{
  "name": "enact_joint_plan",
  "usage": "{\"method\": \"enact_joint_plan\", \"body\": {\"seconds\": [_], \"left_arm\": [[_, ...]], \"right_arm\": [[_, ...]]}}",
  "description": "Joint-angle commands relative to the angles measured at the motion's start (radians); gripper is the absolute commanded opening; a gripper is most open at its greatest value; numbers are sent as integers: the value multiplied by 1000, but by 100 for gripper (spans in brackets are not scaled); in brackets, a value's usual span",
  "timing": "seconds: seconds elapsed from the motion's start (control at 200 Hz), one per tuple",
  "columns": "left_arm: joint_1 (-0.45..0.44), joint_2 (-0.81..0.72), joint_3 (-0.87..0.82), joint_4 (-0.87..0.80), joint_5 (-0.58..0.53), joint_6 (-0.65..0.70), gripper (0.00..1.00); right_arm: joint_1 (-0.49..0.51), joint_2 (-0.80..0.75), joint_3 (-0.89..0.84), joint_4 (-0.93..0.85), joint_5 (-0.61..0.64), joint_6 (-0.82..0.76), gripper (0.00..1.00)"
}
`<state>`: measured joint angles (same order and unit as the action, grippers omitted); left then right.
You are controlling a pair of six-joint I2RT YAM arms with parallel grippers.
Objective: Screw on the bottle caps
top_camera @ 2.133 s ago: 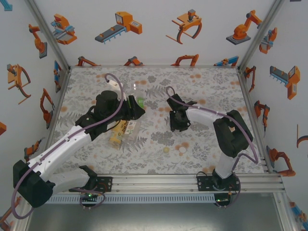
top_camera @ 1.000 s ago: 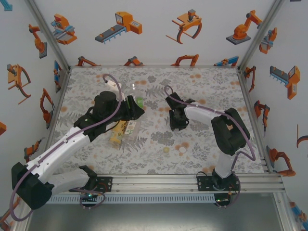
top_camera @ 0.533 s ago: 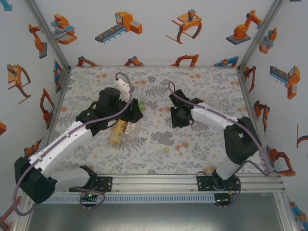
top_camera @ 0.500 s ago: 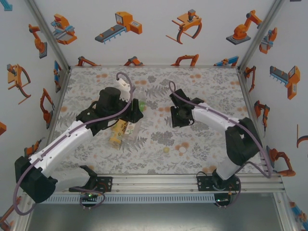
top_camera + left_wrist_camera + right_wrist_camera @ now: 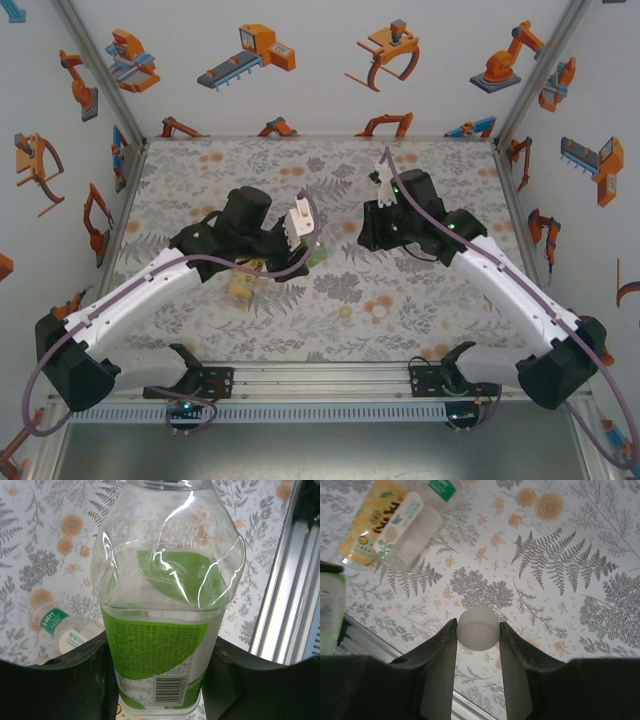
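My left gripper (image 5: 159, 680) is shut on the short green-labelled bottle (image 5: 160, 630), clear above the label, its neck running out of the top of the frame. In the top view this bottle (image 5: 318, 258) shows green at the left gripper (image 5: 308, 248) near the table's middle. My right gripper (image 5: 478, 630) is shut on a white cap (image 5: 478, 628), held above the table. It hangs just right of the left one (image 5: 372, 232). The yellow-orange bottle (image 5: 372, 522) and the clear white-green-labelled bottle (image 5: 410, 530) lie side by side on the mat. Two more caps, pale yellow (image 5: 346, 311) and white (image 5: 379, 312), rest near the front.
The lying clear bottle (image 5: 62, 632) sits below and left of the held one. The yellow-orange bottle (image 5: 240, 290) lies under my left forearm. An aluminium rail (image 5: 285, 605) bounds the table's front edge. Printed walls close in the other three sides.
My left gripper has swung right and toward the front with the green-labelled bottle. The right arm has stretched out and turned its gripper with the cap toward the left one.
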<state>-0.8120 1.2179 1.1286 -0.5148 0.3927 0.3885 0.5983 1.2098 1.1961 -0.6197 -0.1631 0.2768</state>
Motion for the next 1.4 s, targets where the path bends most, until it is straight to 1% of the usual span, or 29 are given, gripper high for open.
{"method": "enact_joint_plan", "body": {"seconds": [0.0,0.085,0.155,0.215,0.26,0.396,0.516,0.641,0.821,1.001,1.077,1.392], "left_arm": [[-21,-8,58,-76,-8,128,0],[-30,-22,59,-85,-10,144,0],[-46,-37,59,-105,-4,200,0],[-62,-52,56,-110,-27,233,0],[-67,-58,59,-110,-43,240,0],[-73,-59,78,-114,-78,245,0],[-81,-52,90,-113,-115,242,0],[-87,-39,101,-113,-124,241,0],[-90,-14,121,-113,-99,244,0],[-97,13,141,-108,-81,251,0],[-101,21,147,-107,-80,257,0],[-107,27,158,-100,-63,267,0]], "right_arm": [[5,-94,-1,36,-87,-81,16],[5,-158,-21,71,-152,-99,15],[5,-205,-42,116,-218,-107,15],[5,-238,-58,154,-307,-148,15],[4,-255,-57,158,-343,-174,15],[5,-242,12,84,-451,-274,14],[6,-226,43,79,-550,-328,12],[6,-232,43,108,-564,-362,12],[6,-255,0,203,-574,-404,12],[6,-271,-44,267,-601,-486,12],[6,-272,-56,266,-619,-524,12],[6,-251,-45,199,-609,-603,10]]}}
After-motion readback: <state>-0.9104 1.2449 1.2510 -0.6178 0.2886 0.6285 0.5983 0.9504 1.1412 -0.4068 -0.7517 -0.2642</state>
